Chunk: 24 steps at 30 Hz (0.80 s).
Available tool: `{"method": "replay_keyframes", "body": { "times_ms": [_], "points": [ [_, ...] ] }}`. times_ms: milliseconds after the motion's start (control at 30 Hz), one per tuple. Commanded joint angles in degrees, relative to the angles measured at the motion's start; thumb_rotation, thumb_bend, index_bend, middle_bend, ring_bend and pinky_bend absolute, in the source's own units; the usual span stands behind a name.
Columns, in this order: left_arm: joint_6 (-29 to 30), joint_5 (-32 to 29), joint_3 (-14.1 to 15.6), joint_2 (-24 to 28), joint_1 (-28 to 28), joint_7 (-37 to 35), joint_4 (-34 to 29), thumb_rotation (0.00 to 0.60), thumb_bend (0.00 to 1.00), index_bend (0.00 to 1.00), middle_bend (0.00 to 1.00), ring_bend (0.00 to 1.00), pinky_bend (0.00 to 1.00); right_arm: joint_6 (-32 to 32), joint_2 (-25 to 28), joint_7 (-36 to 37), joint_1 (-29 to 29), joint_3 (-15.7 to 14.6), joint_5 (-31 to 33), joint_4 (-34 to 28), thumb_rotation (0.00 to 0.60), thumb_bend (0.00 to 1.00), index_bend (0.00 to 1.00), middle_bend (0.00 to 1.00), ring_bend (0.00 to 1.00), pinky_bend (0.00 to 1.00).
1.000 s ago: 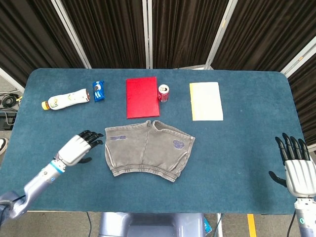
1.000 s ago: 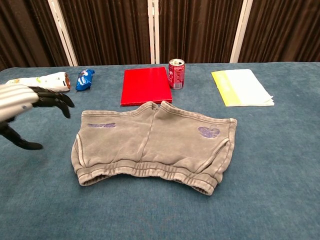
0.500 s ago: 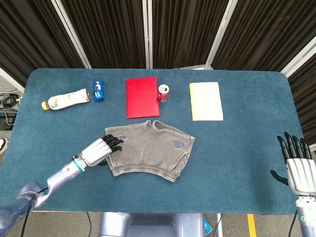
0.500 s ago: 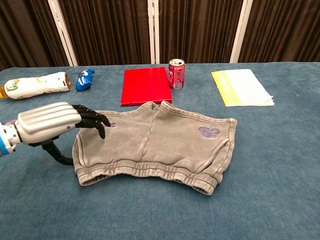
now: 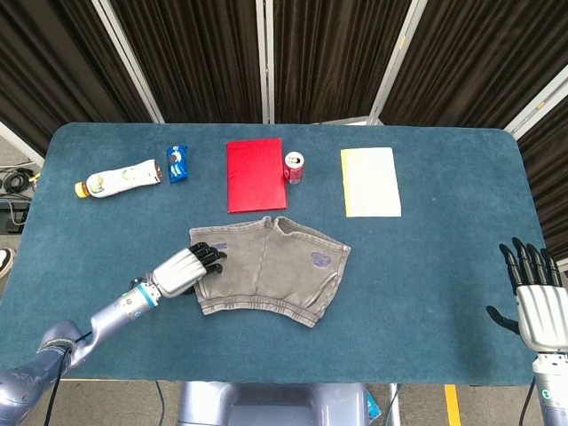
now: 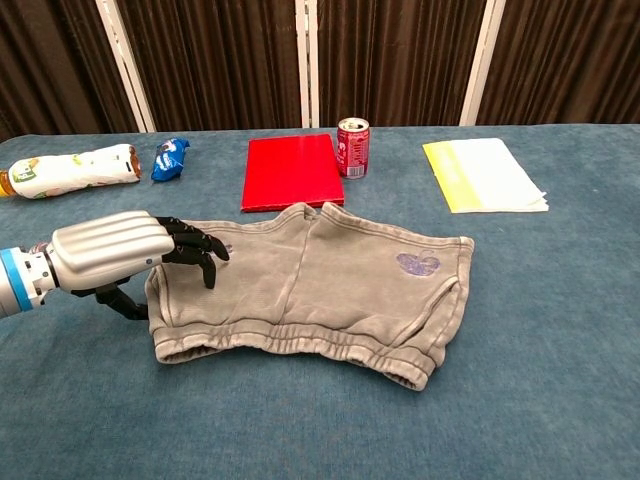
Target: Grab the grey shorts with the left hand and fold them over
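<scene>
Grey shorts (image 5: 269,269), one pair, flat and faintly creased at near centre of blue table (image 5: 426,266), purple print on right leg, left hand (image 5: 185,270) over left edge with dark fingers (image 6: 195,245) curled downward, right hand (image 5: 538,307) spread, holding nothing, near right.

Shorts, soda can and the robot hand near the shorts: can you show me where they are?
grey shorts (image 6: 330,285), chest view, middle of the fabric.
soda can (image 6: 352,148), chest view, red side.
left robot hand (image 6: 120,250), chest view, silver back.
</scene>
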Motion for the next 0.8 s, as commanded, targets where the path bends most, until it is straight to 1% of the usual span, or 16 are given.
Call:
{"method": "replay_keyframes", "body": {
  "times_ms": [33, 167, 233, 267, 367, 400, 533, 667, 767, 800],
  "points": [
    [0.28, -0.09, 0.25, 0.02, -0.08, 0.02, 0.2, 0.6, 0.47, 0.37, 0.16, 0.17, 0.2, 0.04, 0.03, 0.06, -0.01, -0.04, -0.08, -0.06, 0.6, 0.0, 0.06, 0.0, 0.0, 0.0],
    [0.65, -0.29, 0.63, 0.1, -0.31, 0.45, 0.37, 0.6, 0.47, 0.39, 0.16, 0.17, 0.22, 0.05, 0.11, 0.15, -0.03, -0.14, -0.16, -0.22, 0.6, 0.0, 0.06, 0.0, 0.0, 0.0],
    [0.79, -0.49, 0.81, 0.11, -0.51, 0.78, 0.38, 0.6, 0.47, 0.42, 0.2, 0.2, 0.25, 0.17, 0.18, 0.23, -0.07, -0.15, -0.25, -0.36, 0.6, 0.0, 0.06, 0.0, 0.0, 0.0],
    [1.04, -0.66, 0.79, 0.02, -0.58, 1.04, 0.41, 0.6, 0.47, 0.46, 0.24, 0.23, 0.27, 0.28, 0.23, 0.25, -0.1, -0.15, -0.32, -0.43, 0.6, 0.0, 0.06, 0.0, 0.0, 0.0],
    [1.49, -1.07, 0.79, -0.52, -0.53, 2.48, 0.85, 0.6, 0.47, 0.64, 0.39, 0.36, 0.38, 0.55, 0.43, 0.42, -0.22, -0.2, -0.47, -0.71, 0.6, 0.0, 0.06, 0.0, 0.0, 0.0],
    [1.52, -1.14, 0.89, -0.57, -0.52, 2.75, 0.92, 0.6, 0.47, 0.68, 0.42, 0.39, 0.4, 0.55, 0.47, 0.47, -0.23, -0.22, -0.49, -0.78, 0.6, 0.0, 0.06, 0.0, 0.0, 0.0],
    [2.34, -1.43, 1.06, -0.64, -0.29, 2.97, 0.98, 0.6, 0.48, 0.69, 0.44, 0.41, 0.42, 0.67, 0.65, 0.68, -0.29, -0.31, -0.71, -0.98, 0.6, 0.0, 0.06, 0.0, 0.0, 0.0],
    [3.51, -1.37, 1.5, -0.15, -0.01, 2.89, 1.05, 0.6, 0.52, 0.7, 0.44, 0.41, 0.42, 0.79, 0.78, 0.8, -0.36, -0.38, -0.83, -1.15, 0.6, 0.0, 0.06, 0.0, 0.0, 0.0],
    [5.04, -1.12, 2.32, 1.31, 0.71, 2.82, 1.23, 0.6, 0.52, 0.7, 0.44, 0.41, 0.42, 0.93, 0.96, 0.92, -0.47, -0.37, -0.79, -1.33, 0.6, 0.0, 0.06, 0.0, 0.0, 0.0],
    [5.87, -1.48, 2.69, 2.82, 1.97, 1.9, 1.29, 0.6, 0.52, 0.7, 0.44, 0.41, 0.42, 0.95, 1.05, 1.09, -0.53, -0.37, -0.72, -1.43, 0.6, 0.0, 0.06, 0.0, 0.0, 0.0]
  ]
}}
